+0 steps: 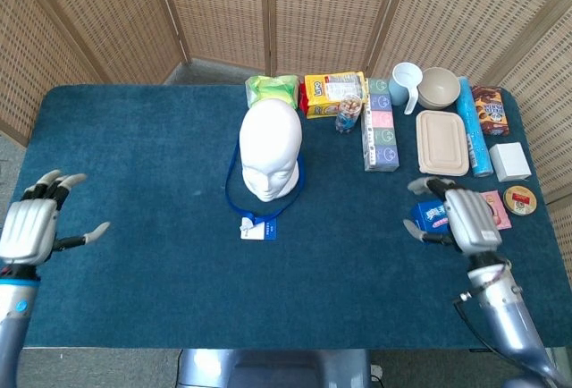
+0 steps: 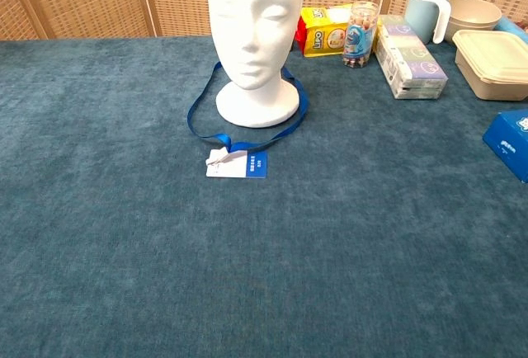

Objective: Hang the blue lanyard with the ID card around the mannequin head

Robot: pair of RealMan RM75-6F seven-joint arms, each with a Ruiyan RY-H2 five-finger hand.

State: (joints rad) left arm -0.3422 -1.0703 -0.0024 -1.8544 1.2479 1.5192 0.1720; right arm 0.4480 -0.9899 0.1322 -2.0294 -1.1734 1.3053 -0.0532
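Observation:
The white mannequin head (image 1: 270,148) (image 2: 252,36) stands upright mid-table. The blue lanyard (image 1: 234,193) (image 2: 202,119) lies looped around its base on the cloth. Its ID card (image 1: 256,229) (image 2: 237,163) rests flat just in front of the base. My left hand (image 1: 34,227) hovers near the table's front left edge, fingers spread, holding nothing. High above the table at the front right, my right hand (image 1: 466,220) is also spread and empty, above a blue packet (image 1: 433,216). Neither hand shows in the chest view.
Along the back right sit a yellow snack box (image 1: 332,93), a small jar (image 1: 349,115), a long carton (image 1: 379,136), a mug (image 1: 406,80), a bowl (image 1: 438,87) and a lidded beige container (image 1: 441,142). Small packets lie at the far right. Wicker screens stand behind.

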